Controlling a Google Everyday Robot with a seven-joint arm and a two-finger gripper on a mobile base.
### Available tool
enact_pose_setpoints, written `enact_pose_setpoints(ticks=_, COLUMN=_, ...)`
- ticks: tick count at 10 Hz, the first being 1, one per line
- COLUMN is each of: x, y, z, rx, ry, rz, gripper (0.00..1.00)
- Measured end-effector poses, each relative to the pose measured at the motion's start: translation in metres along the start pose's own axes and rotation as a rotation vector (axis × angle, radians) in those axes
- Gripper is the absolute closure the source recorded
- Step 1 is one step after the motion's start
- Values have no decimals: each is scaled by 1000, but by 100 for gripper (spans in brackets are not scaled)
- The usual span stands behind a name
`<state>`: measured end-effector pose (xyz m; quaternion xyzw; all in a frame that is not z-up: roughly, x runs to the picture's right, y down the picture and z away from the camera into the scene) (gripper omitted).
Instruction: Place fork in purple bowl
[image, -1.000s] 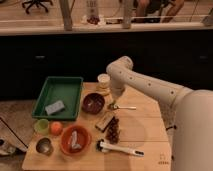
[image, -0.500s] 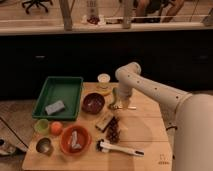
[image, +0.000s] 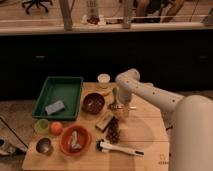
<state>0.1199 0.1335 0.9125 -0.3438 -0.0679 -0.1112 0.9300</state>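
Tool: we're looking at the tool (image: 121, 106) hanging low over the worktop (image: 145, 135), just right of the purple bowl (image: 93, 103), with the white arm curling down to it from the right.

Tool state: honestly we can't tell how it's set; it's a pale gripper right at the fork end and that's all we're getting.

Fork: the fork (image: 125, 107) is lying flat on the worktop right under or at the tool, silvery handle poking out to the right. Whether the tool is actually touching it, we can't say.

Bowl: the purple bowl is sitting near the middle of the worktop, glossy inside, and we're not seeing any fork in it.

Progress: we're judging this as early days. The arm is getting to the fork, but the pick-up isn't showing as done, and the carry and the drop into the bowl are both left.

What's left: grabbing that thin handle, lifting, shifting a short way left, letting go over the bowl.

Neighbours: a green tray (image: 60, 92) with a sponge is sitting on the left, an orange-red bowl (image: 75, 140) at the front, a small metal cup (image: 44, 146) at the front left corner, a black-and-white handled tool (image: 119, 149) along the front edge, a pale cup (image: 104, 80) behind the purple bowl.

Watch out: that fork is slim and flat, so we're guessing it could slip or skid.
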Motion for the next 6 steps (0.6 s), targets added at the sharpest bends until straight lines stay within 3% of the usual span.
enact_pose_setpoints(ticks=3, x=12, y=9, z=18, rx=-6, ry=7, rz=71, gripper=22)
enact_pose_setpoints(ticks=6, x=11, y=9, z=20, rx=-2, ry=8, rz=78, gripper=49)
